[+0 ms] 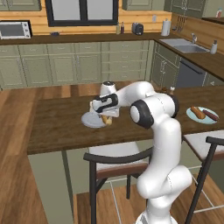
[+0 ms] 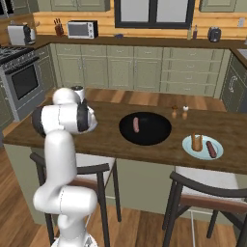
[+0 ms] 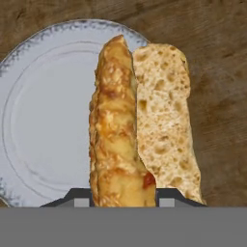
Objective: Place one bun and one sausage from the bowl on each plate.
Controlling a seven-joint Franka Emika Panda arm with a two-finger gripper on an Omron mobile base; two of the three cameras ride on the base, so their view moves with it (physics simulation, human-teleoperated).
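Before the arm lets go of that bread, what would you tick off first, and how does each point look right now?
1. Bun held in the gripper: ok, the tips close on its lower end.
2. Bun over the pale plate: cannot tell for sure; it hangs at the plate's edge, its cut half over bare table.
3. Pale plate free for the bun: ok, nothing lies on the part in view.
4. Teal plate already served: ok, a bun and a sausage lie on it.
5. Sausage left in the black bowl for the pale plate: ok, one lies there.
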